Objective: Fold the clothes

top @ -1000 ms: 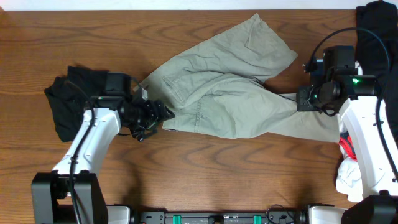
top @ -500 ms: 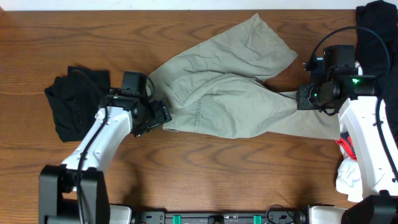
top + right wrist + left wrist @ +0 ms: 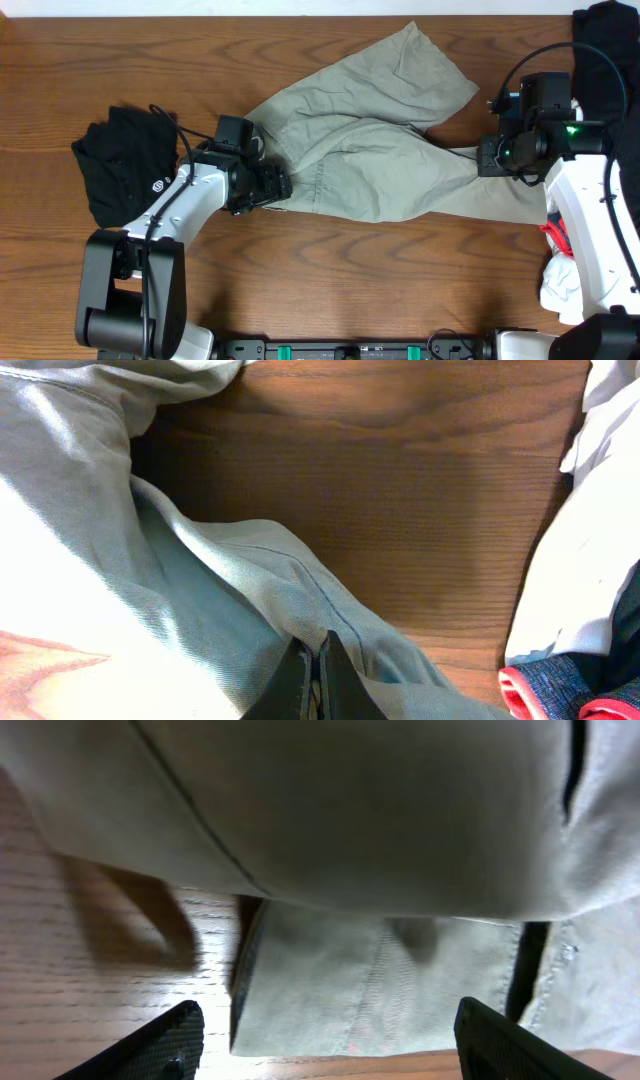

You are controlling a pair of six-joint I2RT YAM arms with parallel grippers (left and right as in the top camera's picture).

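Note:
The khaki-green shorts [image 3: 380, 150] lie spread and wrinkled across the middle of the wooden table. My left gripper [image 3: 278, 188] is open at their waistband edge on the left; in the left wrist view its fingers [image 3: 320, 1045] straddle the khaki fabric [image 3: 400, 990] lying on the wood. My right gripper [image 3: 487, 160] is shut on a fold of the khaki fabric [image 3: 200, 610] at the right leg, the fingers [image 3: 312, 680] pinching the cloth. A black garment with a small white logo [image 3: 120, 165] lies at the left.
A black garment [image 3: 605, 40] lies at the back right corner. White cloth [image 3: 560, 285] and a red-grey piece [image 3: 556, 235] lie at the right edge, also in the right wrist view [image 3: 600, 510].
My left arm has lowered and turned at the shorts' waistband. The right arm and its hold are unchanged.

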